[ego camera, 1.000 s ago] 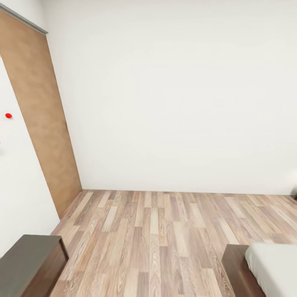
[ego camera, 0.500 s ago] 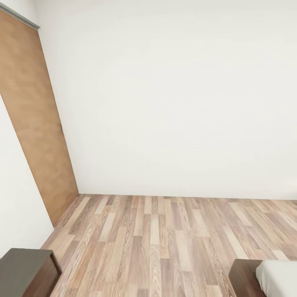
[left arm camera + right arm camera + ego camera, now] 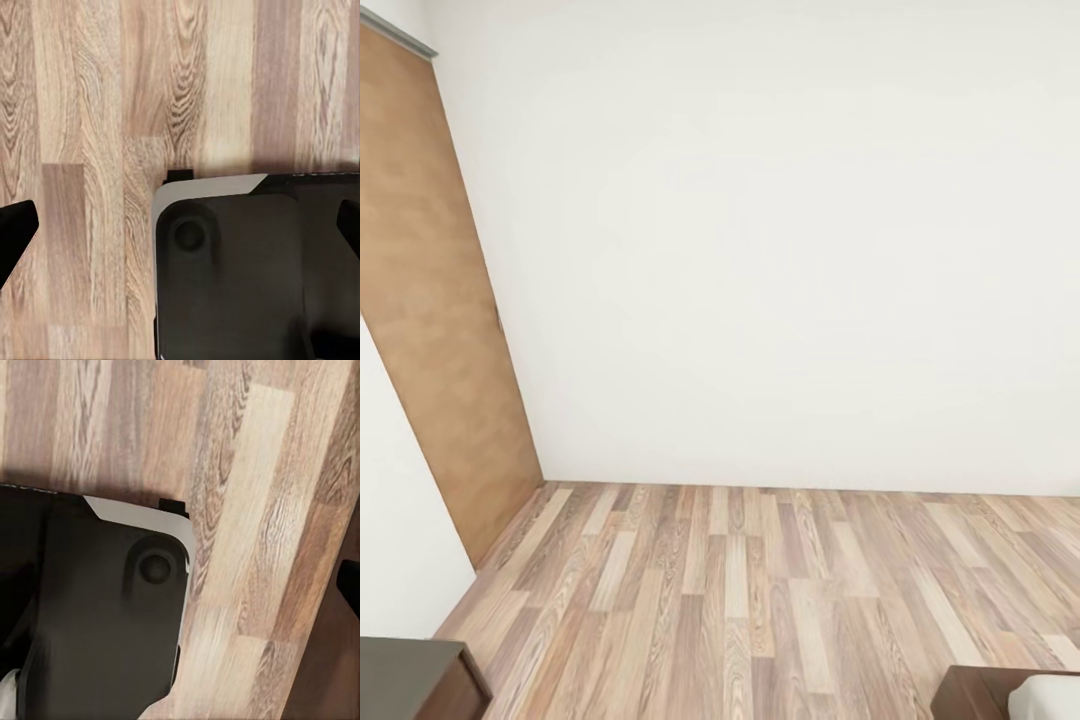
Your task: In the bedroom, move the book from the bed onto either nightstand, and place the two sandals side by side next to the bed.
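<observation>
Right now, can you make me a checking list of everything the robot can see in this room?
Surface: light wood-plank floor, bare where seen.
Job's things: corner of the white-mattress bed with dark wooden frame; book and sandals nothing seen.
Clutter: nothing seen.
Grippers: left gripper black fingertips wide apart, open, holding nothing; right gripper, one black fingertip at the picture's edge, state unclear.
Cables: nothing seen.
Surroundings: white wall, brown wooden door, dark brown cabinet corner, robot's black base.

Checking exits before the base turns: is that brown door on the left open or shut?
Shut, as far as visible. The brown door lies flat against the left wall with no gap showing at its edge down to the wood-plank floor; a small dark handle shows at its right edge.
</observation>
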